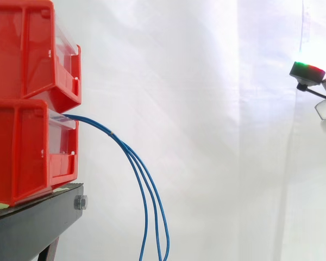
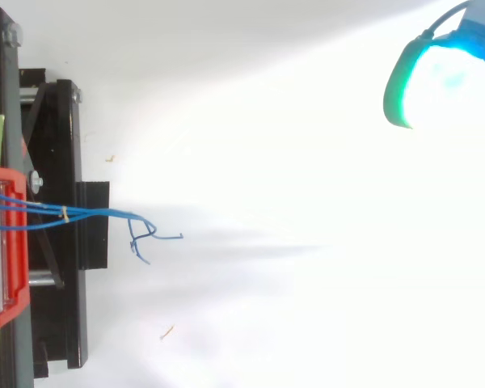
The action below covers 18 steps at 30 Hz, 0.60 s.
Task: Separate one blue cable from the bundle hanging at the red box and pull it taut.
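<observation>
Two red bins stacked on a black stand, far left. Bundle of blue cables leaves the lower bin front, arcs out, hangs slack, strands spreading apart lower down. Robot hand at far right edge, well apart from cables, touching nothing. Open or closed: cannot tell.

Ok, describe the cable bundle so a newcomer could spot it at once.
Find the two stacked red bins on the black stand. From the front of the lower bin the blue cable bundle arcs out and hangs down past the stand. Nothing else there is thin and blue.
</observation>
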Each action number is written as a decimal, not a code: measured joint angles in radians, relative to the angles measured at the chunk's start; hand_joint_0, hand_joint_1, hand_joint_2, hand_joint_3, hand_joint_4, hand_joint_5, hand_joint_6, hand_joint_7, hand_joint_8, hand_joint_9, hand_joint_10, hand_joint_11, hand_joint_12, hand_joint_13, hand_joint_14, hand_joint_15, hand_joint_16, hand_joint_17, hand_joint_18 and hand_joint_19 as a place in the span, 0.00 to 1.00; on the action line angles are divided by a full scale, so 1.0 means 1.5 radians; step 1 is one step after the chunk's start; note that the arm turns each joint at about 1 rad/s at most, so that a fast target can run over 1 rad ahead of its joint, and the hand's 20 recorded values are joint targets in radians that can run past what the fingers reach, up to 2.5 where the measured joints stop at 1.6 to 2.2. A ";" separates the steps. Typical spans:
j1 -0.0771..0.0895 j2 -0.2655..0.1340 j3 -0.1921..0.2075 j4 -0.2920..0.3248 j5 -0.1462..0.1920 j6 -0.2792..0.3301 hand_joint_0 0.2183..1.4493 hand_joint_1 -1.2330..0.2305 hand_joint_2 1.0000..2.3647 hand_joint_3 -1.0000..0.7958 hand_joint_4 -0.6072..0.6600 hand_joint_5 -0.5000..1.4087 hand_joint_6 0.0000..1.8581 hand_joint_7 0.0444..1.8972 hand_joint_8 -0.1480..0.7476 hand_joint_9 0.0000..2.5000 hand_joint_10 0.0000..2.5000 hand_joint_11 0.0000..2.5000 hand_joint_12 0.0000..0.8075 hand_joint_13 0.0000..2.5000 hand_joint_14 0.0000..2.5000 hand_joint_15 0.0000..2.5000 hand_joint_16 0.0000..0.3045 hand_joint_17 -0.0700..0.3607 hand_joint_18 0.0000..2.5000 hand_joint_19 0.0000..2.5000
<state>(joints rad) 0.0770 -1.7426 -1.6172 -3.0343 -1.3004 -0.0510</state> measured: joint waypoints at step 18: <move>0.014 -0.048 0.004 0.110 0.070 -0.056 0.24 0.48 0.00 0.28 0.67 0.16 0.27 0.50 0.53 0.30 0.01 0.30 0.50 0.28 0.01 0.21 0.14 0.38 0.16 0.11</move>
<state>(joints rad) 0.0983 -1.8142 -1.6106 -2.8693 -1.1959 -0.1354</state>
